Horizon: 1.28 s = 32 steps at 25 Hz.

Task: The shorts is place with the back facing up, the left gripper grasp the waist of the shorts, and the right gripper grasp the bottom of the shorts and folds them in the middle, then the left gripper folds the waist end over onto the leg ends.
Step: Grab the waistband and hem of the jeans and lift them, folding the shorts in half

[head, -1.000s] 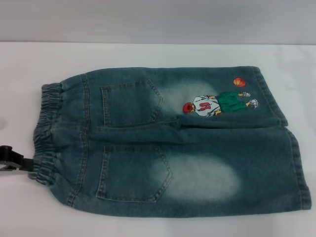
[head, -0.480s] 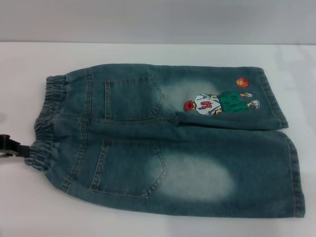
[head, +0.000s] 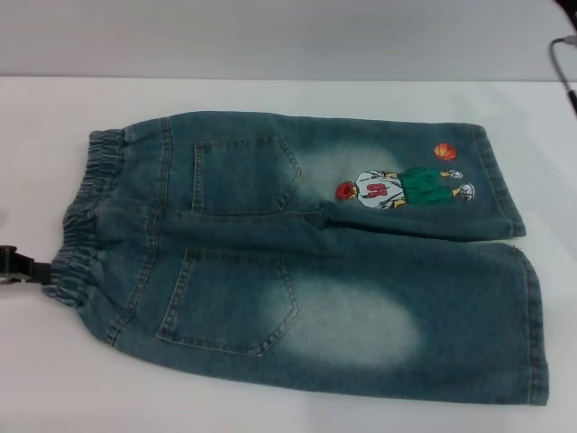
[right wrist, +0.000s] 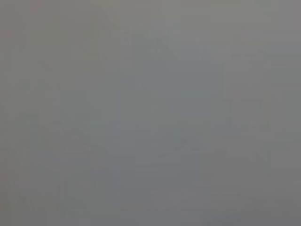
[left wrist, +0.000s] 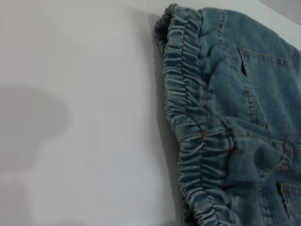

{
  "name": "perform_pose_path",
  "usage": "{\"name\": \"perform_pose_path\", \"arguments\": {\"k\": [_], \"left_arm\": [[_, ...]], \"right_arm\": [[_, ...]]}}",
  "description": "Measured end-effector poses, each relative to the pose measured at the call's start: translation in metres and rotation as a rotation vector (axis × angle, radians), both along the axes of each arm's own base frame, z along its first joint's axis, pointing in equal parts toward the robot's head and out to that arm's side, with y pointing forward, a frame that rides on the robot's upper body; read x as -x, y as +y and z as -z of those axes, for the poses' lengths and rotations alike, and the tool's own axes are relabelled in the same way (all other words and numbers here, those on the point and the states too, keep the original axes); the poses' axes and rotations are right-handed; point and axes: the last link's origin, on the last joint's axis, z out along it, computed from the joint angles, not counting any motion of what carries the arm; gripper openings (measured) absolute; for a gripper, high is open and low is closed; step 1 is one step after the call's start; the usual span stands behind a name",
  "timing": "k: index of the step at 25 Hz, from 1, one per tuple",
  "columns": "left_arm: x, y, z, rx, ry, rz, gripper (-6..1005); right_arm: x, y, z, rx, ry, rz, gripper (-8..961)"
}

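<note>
denim shorts (head: 306, 262) flat on white table (head: 270, 95), cable (head: 561, 54) beyond

I see one marking: a small red number, too small to read, on the white jersey of the cartoon basketball player (head: 401, 188) printed on the shorts (head: 297, 262).

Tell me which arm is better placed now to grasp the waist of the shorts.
Left. Its pincer sits right beside the elastic waist of the shorts. The right pincer is not in view.
</note>
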Motion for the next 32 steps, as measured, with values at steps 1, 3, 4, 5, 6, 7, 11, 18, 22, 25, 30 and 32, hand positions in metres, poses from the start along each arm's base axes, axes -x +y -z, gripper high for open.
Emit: {"name": "perform_pose_path", "arguments": {"k": [1, 3, 4, 5, 6, 7, 11, 18, 22, 25, 30, 32], "left_arm": [[0.0, 0.0, 0.0, 0.001, 0.0, 0.002, 16], [0.001, -0.002, 0.0, 0.004, 0.003, 0.012, 16], [0.001, -0.002, 0.0, 0.004, 0.007, 0.019, 16], [0.002, -0.002, 0.0, 0.004, 0.01, 0.024, 16], [0.002, -0.002, 0.0, 0.005, 0.014, 0.031, 16], [0.001, -0.002, 0.0, 0.007, 0.016, 0.037, 16], [-0.002, -0.001, 0.005, 0.016, 0.018, 0.067, 16], [-0.006, -0.003, 0.018, 0.021, -0.007, 0.076, 16], [-0.007, -0.004, 0.024, 0.02, -0.015, 0.077, 16], [-0.008, -0.003, 0.028, 0.015, -0.018, 0.076, 16], [-0.009, 0.0, 0.031, 0.005, -0.017, 0.075, 16], [-0.01, 0.0, 0.032, 0.005, -0.018, 0.076, 16]], "right_arm": [[0.004, -0.002, 0.002, 0.047, 0.0, -0.04, 547], [0.014, -0.007, 0.005, 0.154, -0.003, -0.131, 548], [0.019, -0.01, 0.006, 0.214, -0.007, -0.178, 548], [0.022, -0.013, 0.007, 0.267, -0.014, -0.215, 548], [0.025, -0.016, 0.008, 0.321, -0.023, -0.25, 548], [0.027, -0.021, 0.008, 0.389, -0.036, -0.29, 548], [0.028, -0.04, 0.005, 0.601, -0.118, -0.42, 547], [0.014, -0.078, -0.028, 0.916, -0.289, -0.614, 548], [0.0, -0.096, -0.042, 1.052, -0.381, -0.656, 548], [-0.011, -0.106, -0.046, 1.159, -0.457, -0.646, 548], [-0.025, -0.115, -0.048, 1.312, -0.557, -0.606, 547], [-0.029, -0.119, -0.048, 1.355, -0.579, -0.595, 547]]}}
